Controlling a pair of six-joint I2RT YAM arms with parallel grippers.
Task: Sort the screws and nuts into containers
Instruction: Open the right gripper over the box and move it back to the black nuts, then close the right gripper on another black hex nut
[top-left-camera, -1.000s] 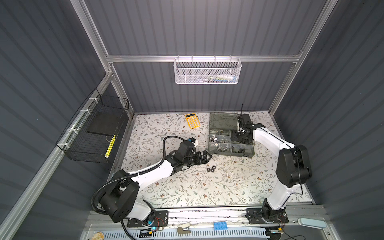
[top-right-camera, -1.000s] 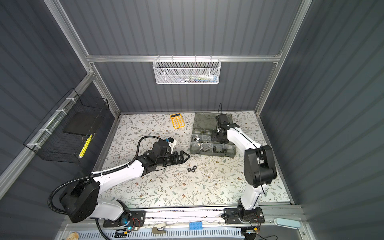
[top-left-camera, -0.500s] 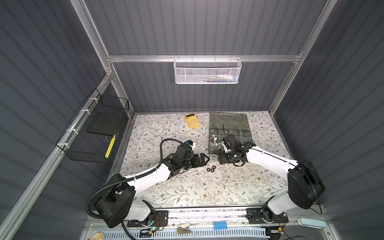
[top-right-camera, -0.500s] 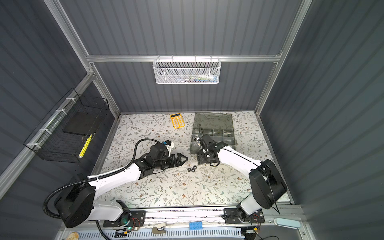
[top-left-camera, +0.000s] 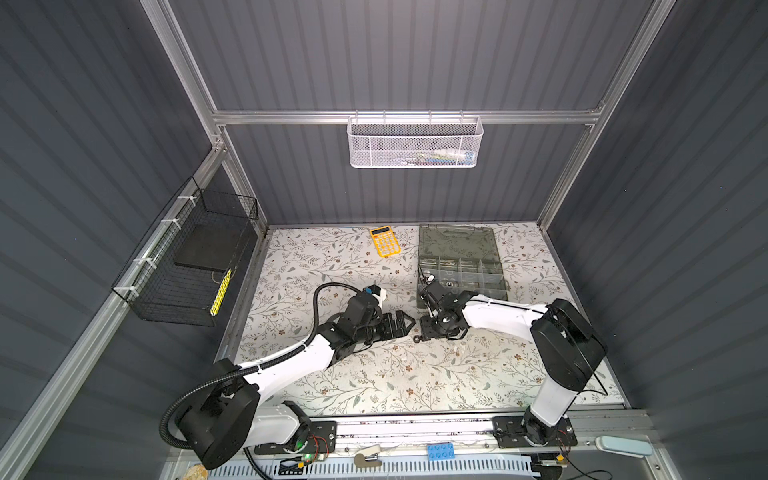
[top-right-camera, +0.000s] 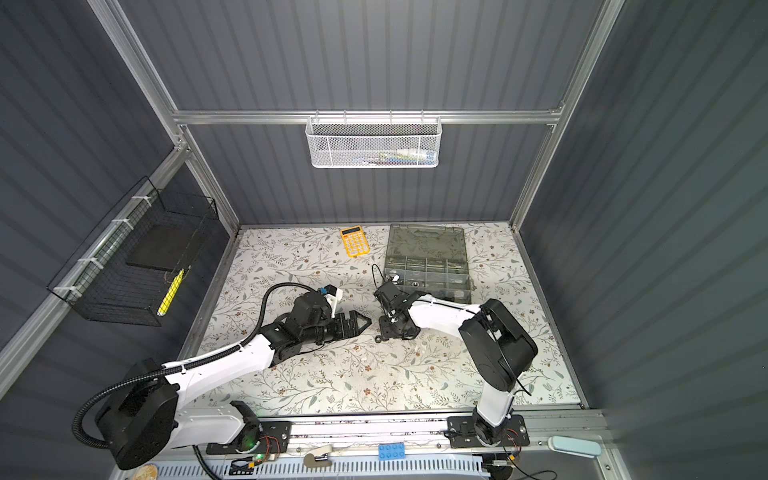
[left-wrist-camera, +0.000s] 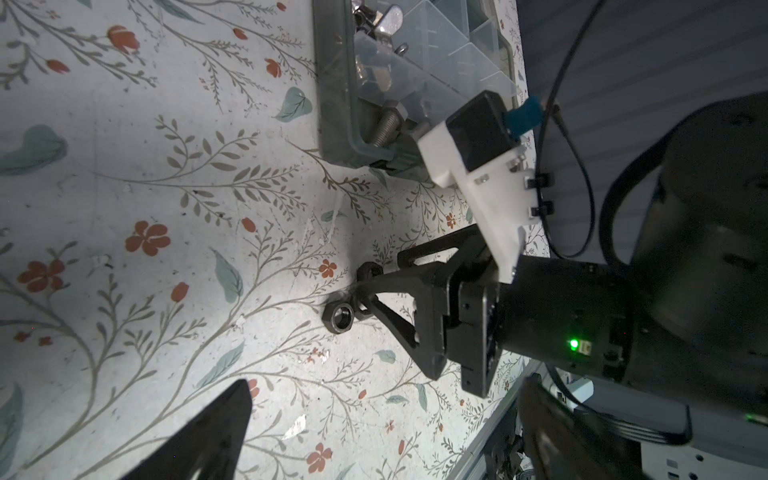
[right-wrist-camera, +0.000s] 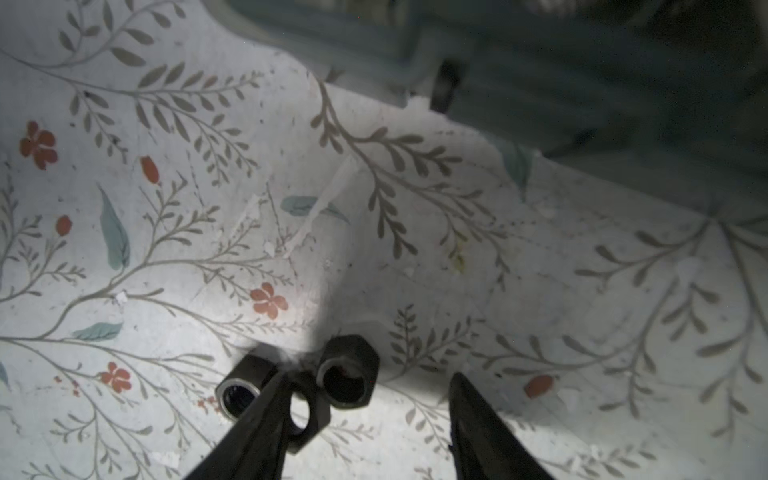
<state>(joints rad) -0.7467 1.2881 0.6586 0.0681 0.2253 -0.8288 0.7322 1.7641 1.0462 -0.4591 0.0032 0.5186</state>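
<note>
Three black nuts lie together on the floral mat; the right wrist view shows one nut (right-wrist-camera: 348, 372) between my right gripper's fingers, another nut (right-wrist-camera: 245, 384) outside them, and a third nut (right-wrist-camera: 305, 415) partly behind one finger. My right gripper (right-wrist-camera: 372, 376) (top-left-camera: 422, 329) is low on the mat and open. In both top views only one nut (top-left-camera: 416, 338) (top-right-camera: 378, 338) shows by its tips. My left gripper (top-left-camera: 409, 322) (left-wrist-camera: 386, 399) hovers open and empty, facing the right one. The smoky grey organizer box (top-left-camera: 457, 266) lies open behind, its containers holding a silver screw (left-wrist-camera: 384, 126) and winged nuts (left-wrist-camera: 376, 16).
A yellow calculator (top-left-camera: 385, 241) lies at the back of the mat, left of the box. A white mesh basket (top-left-camera: 414, 143) hangs on the back wall and a black wire basket (top-left-camera: 187, 266) on the left wall. The box's near edge (left-wrist-camera: 332, 83) is close behind the right gripper.
My right arm swung from over the organizer box down to the mat in front of it, reaching the nuts. The left gripper drew back slightly to the left and front and stayed open.
</note>
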